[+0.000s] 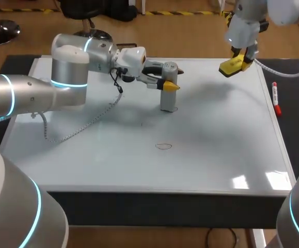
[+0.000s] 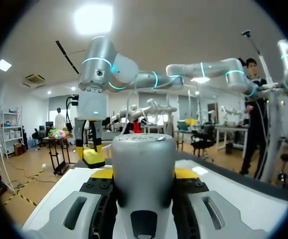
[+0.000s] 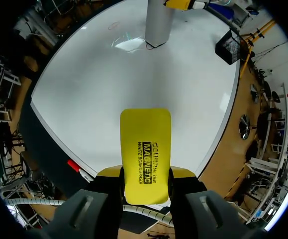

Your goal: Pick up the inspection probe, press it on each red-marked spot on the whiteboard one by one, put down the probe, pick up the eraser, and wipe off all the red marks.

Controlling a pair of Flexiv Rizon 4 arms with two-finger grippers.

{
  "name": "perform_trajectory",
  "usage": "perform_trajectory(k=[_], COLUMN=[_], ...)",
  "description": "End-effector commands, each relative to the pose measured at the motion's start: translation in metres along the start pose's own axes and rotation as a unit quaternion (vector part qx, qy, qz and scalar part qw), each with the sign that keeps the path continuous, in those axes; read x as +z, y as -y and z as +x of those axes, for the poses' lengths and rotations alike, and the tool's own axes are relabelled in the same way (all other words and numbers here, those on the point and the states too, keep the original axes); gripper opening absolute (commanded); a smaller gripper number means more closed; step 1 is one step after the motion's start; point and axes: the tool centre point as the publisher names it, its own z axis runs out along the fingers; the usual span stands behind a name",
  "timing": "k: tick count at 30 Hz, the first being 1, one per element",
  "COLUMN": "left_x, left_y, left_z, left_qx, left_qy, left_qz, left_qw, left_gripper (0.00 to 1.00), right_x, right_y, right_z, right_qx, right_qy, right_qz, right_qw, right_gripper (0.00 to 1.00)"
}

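Observation:
The grey cylindrical probe (image 1: pixel 168 99) stands upright on the whiteboard (image 1: pixel 216 155), its foot on a thin ring mark (image 3: pixel 153 46). My left gripper (image 1: pixel 169 85) is shut on the probe's upper part. In the left wrist view the probe (image 2: pixel 144 169) fills the space between the yellow tips. A second oval mark (image 1: pixel 163 146) lies nearer the board's front. Above the board's far right corner, my right gripper (image 1: pixel 237 63) holds the yellow eraser (image 1: pixel 234 67) in the air. The eraser (image 3: pixel 145 154) sits between its fingers, and the probe (image 3: pixel 158 22) is far ahead of it.
A red marker pen (image 1: pixel 276 98) lies beside the board's right edge. A thin cable (image 1: pixel 87 121) from my left arm trails over the board's left half. A faint small mark (image 1: pixel 142 124) shows left of the probe.

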Motion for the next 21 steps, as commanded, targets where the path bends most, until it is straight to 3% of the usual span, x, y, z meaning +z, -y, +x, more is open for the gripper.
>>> perform_trajectory(k=[1,9,21], left_x=[-0.006,-0.024,-0.101], left_y=[0.016,0.03,0.038], left_z=[0.002,0.001,-0.004], left_qx=[0.007,0.008,0.013], left_qy=[-0.001,0.009,0.064], left_qz=[-0.002,0.005,-0.006], left_qw=[1.0,1.0,0.998], left_gripper=[0.0,0.0,0.0], right_x=[-0.001,-0.001,-0.001], right_y=[0.001,0.001,0.001], right_z=[-0.001,-0.001,-0.001], right_qx=[-0.001,-0.001,-0.001], right_qy=[-0.002,-0.002,-0.002], right_qz=[0.0,0.0,0.0], right_qw=[1.0,1.0,1.0], right_gripper=[0.0,0.0,0.0])
